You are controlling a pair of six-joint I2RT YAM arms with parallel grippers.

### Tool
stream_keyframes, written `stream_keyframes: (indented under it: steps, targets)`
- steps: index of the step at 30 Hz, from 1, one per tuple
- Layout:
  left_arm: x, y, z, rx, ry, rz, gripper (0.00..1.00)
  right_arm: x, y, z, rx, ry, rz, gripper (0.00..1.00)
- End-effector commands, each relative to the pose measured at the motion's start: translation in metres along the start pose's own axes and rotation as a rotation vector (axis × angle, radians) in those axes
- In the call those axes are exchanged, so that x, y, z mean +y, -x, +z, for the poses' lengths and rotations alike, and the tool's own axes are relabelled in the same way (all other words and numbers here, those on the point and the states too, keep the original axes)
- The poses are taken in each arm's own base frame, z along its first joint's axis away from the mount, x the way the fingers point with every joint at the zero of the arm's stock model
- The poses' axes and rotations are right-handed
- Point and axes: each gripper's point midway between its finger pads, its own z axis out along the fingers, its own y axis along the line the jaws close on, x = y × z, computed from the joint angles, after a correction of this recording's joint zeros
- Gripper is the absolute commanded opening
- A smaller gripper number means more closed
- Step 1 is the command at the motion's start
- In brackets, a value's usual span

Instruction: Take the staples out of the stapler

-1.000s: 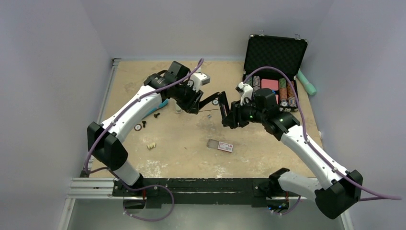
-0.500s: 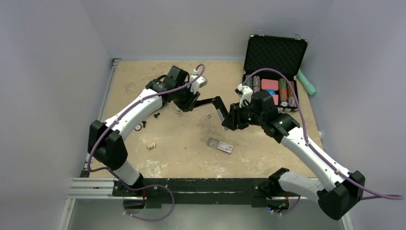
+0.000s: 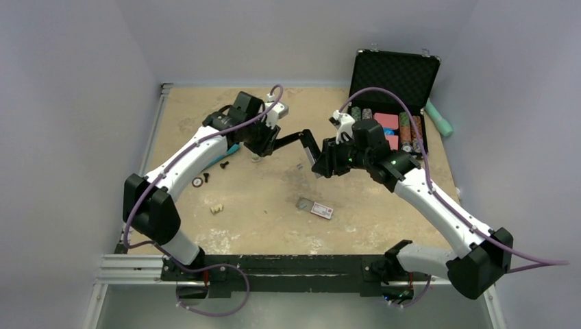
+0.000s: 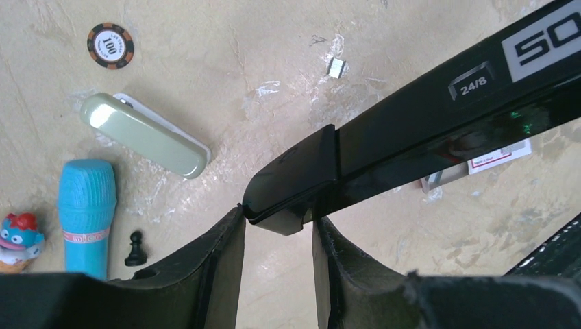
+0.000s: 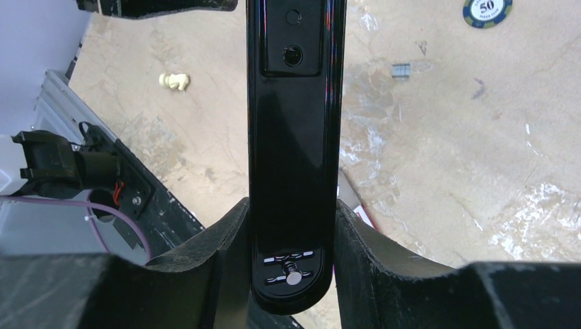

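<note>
Hanging open above the worktop [image 3: 260,199], the stapler [image 4: 411,130] marked "24/8" is clenched by left jaws and right jaws; orange chip [image 4: 110,46] reads "100", blue chip [image 5: 487,9] "50".

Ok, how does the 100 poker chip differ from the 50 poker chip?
The 100 chip is orange and black with a white centre; the 50 chip is dark blue with green edge marks. The 100 chip shows whole in the left wrist view, while the 50 chip is cut off by the top edge of the right wrist view. Both are round and lie flat on the table.
</note>
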Motion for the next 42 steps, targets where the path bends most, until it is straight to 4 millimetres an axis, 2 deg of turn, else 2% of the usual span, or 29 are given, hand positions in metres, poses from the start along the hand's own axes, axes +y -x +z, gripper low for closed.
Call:
stream_keyframes:
  steps: [1,10,15,32,40,41,42]
  targets:
    - [-0.008,0.04,-0.035,-0.17,-0.025,-0.121,0.0,0.044,0.029,-0.008,-0.058,0.175,-0.067,0.0]
    - [-0.035,0.039,-0.065,-0.187,-0.126,-0.22,0.0,0.05,0.041,0.01,-0.063,0.228,-0.071,0.0]
    - [-0.041,0.043,-0.085,-0.219,-0.141,-0.223,0.0,0.057,0.05,0.013,-0.085,0.258,-0.068,0.0]
    - [-0.074,0.038,-0.117,-0.22,-0.284,-0.341,0.0,0.078,0.076,0.01,-0.169,0.35,-0.042,0.0]
    - [-0.084,0.032,-0.133,-0.231,-0.318,-0.366,0.0,0.094,0.085,-0.003,-0.223,0.432,-0.014,0.0]
    - [-0.087,0.032,-0.137,-0.223,-0.33,-0.364,0.11,0.098,0.087,-0.006,-0.229,0.452,-0.009,0.0]
    - [-0.089,0.033,-0.141,-0.216,-0.343,-0.356,0.27,0.103,0.089,-0.01,-0.237,0.476,-0.008,0.0]
